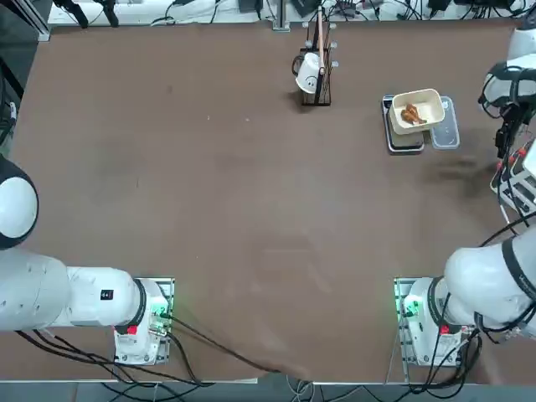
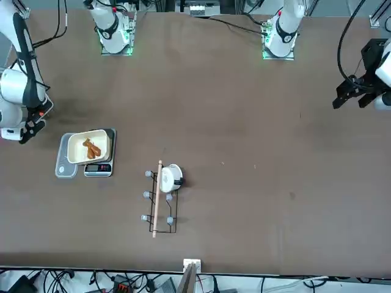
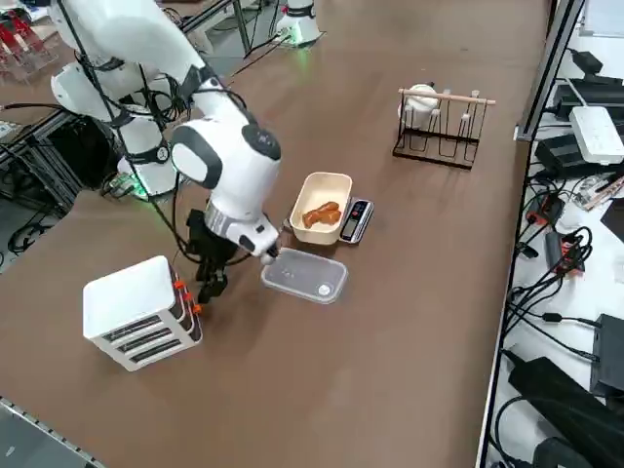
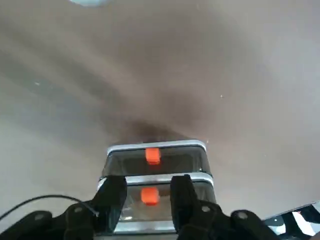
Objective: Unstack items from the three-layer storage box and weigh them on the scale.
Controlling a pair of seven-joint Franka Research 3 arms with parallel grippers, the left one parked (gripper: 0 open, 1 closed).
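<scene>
The right arm's black two-finger gripper [image 4: 147, 197] is hanging at the drawer face of the small white three-layer storage box with orange-red pull tabs [image 3: 139, 312], pointing down at it. In the wrist view its fingers [image 4: 113, 197] are standing apart, with one orange tab [image 4: 148, 195] showing in the gap between them; nothing is pinched, and whether the pads are touching the drawer front cannot be told.

The box is sitting near the table edge on the robot's right, just beside the gripper. The clear plastic rectangular lid or container [image 3: 304, 277] is lying flat close by. Beyond it, the cream rectangular tray [image 3: 322, 207] is resting on the flat dark-grey scale [image 3: 356, 219], and the lumpy orange-brown food piece [image 3: 321, 214] is lying inside that tray. A white mug is showing on the dark wire rack.

Judging from this, the risks are these. The tab is small, so fingers closing off-centre could slip past it or clip the tab above. The box looks light and is not being held down, so a pull on a stiff drawer could drag or tip it toward the table edge. The clear container is lying close enough to be knocked by the wrist.

No brand, label or readable writing is showing; the scale's display cannot be read.
</scene>
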